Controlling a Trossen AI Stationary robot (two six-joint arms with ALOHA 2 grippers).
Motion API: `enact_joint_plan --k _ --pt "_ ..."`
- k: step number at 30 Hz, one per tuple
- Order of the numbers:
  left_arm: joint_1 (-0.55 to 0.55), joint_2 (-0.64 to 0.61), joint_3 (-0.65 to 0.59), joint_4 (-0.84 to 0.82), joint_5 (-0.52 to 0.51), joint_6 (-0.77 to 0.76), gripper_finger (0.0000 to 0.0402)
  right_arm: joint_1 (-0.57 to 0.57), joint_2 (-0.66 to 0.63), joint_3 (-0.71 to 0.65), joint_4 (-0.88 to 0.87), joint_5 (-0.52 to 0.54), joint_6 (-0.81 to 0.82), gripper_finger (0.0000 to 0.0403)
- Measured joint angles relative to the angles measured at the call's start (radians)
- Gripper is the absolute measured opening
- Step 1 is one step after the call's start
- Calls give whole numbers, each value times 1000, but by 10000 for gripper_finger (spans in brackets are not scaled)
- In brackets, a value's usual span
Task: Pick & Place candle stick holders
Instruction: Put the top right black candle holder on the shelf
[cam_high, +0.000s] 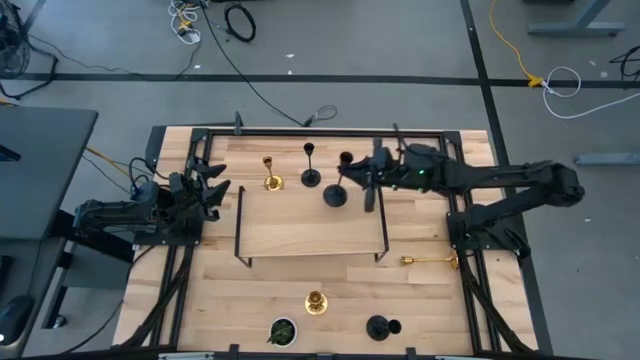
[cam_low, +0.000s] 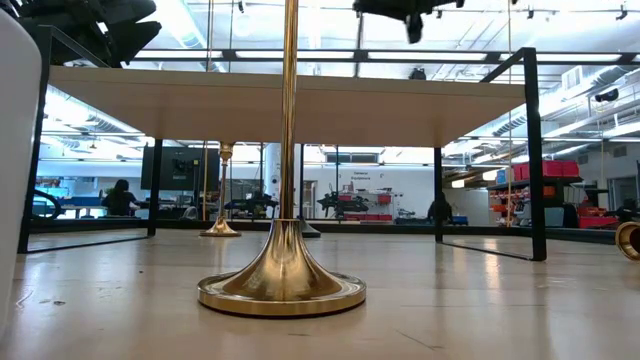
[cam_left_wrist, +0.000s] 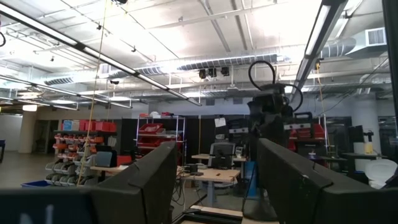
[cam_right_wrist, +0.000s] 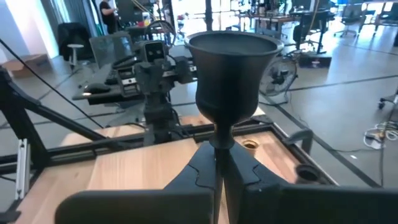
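**Right gripper clamped on black holder at the shelf's far edge**

Containers: the small white round dish with green contents (cam_high: 282, 331) sits at the near table edge. What the green contents are cannot be told.

Holders: the right gripper (cam_high: 352, 176) is closed tight on the thin stem of a matte black candle stick holder (cam_right_wrist: 233, 68), upright, cup uppermost, its round base (cam_high: 335, 195) by the far right part of the raised wooden shelf on a black wire frame (cam_high: 310, 222). Behind the shelf stand a shiny gold holder (cam_high: 271, 181) and a second black holder (cam_high: 311, 176). A gold holder (cam_high: 430, 260) lies on its side just right of the shelf. Near the front edge stand another gold holder (cam_high: 316, 301) and a black one (cam_high: 378, 326).

The left gripper (cam_high: 214, 195) waits left of the shelf, fingers (cam_left_wrist: 146, 180) part open and empty.

Surface and room: light wooden table top (cam_high: 420, 310) within a black frame; grey floor with cables; open workshop with shelving, desks and strip lights.
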Motion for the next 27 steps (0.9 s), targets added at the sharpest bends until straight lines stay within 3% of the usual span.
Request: enact_joint_plan --k 16,27 --pt "0 0 0 -1 0 1 222 81 220 116 40 36 -45 1" --pt "0 0 0 -1 0 1 222 92 237 116 79 71 -62 1"
